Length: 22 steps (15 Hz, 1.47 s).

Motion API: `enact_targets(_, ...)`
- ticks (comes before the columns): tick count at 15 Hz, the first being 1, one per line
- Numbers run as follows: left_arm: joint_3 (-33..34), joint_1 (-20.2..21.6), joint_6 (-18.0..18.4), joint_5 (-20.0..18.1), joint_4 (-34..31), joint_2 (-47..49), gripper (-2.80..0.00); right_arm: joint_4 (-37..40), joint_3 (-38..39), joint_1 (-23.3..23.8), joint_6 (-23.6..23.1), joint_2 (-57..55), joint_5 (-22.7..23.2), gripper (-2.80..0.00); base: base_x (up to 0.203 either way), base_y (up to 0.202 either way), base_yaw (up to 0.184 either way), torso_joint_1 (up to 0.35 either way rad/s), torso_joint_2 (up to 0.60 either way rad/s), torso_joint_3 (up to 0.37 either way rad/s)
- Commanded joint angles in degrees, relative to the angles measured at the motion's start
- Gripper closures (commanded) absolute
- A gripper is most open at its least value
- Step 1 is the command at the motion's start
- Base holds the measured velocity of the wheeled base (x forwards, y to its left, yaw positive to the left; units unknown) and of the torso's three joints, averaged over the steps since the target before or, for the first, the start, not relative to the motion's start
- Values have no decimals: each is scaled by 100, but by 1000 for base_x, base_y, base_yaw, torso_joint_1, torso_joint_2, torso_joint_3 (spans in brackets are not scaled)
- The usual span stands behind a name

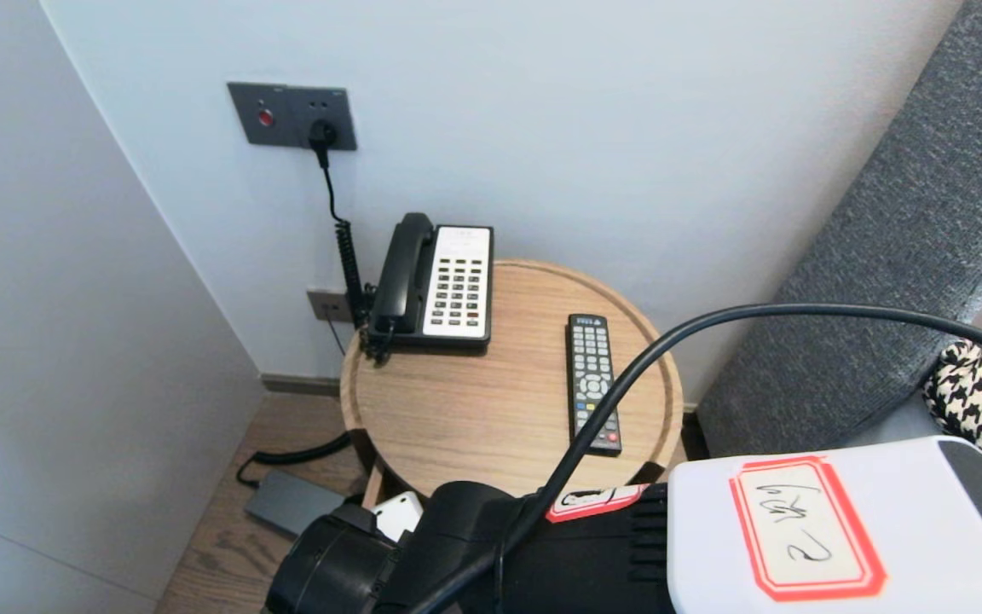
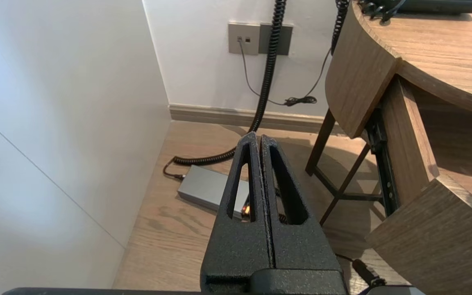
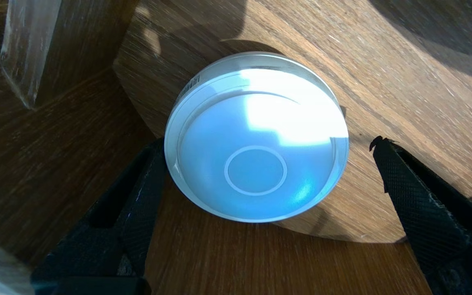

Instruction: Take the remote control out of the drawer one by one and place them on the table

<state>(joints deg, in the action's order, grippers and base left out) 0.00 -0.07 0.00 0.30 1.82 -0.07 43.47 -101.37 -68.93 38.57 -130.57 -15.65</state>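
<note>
A white round disc (image 3: 256, 139) with a ring at its centre lies in the open drawer (image 3: 404, 102) below the round table top (image 1: 491, 409). My right gripper (image 3: 268, 143) is open around it. One finger (image 3: 137, 196) sits against the disc's rim, while the other finger (image 3: 408, 188) stands off with a gap. In the head view my right arm (image 1: 542, 554) reaches low in front of the table, and a white bit of the arm shows there. My left gripper (image 2: 256, 137) hangs shut and empty above the floor beside the table.
A black and white desk phone (image 1: 440, 281) and a black remote (image 1: 592, 379) lie on the table top. A coiled cord (image 2: 266, 73) runs from the wall to a grey box (image 2: 211, 188) on the floor. A white wall stands left; a grey sofa (image 1: 900, 256) right.
</note>
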Motion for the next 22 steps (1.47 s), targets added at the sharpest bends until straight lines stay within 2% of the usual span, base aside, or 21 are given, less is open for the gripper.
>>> enact_targets(1,53,-1,0,5,3,-1,0,21,66,4,19,68,-8,-280,0,0,0,0,0,0)
enact_targets(8,53,-1,0,5,3,-1,0,-468,722,166,51,380,-113,-280,0,0,0,0,0,0)
enact_targets(11,53,-1,0,5,3,-1,0,-524,943,204,291,515,-157,-280,0,0,0,0,0,0)
enact_targets(22,53,-1,0,5,3,-1,0,-524,1149,219,557,697,-193,-280,0,0,0,0,0,0)
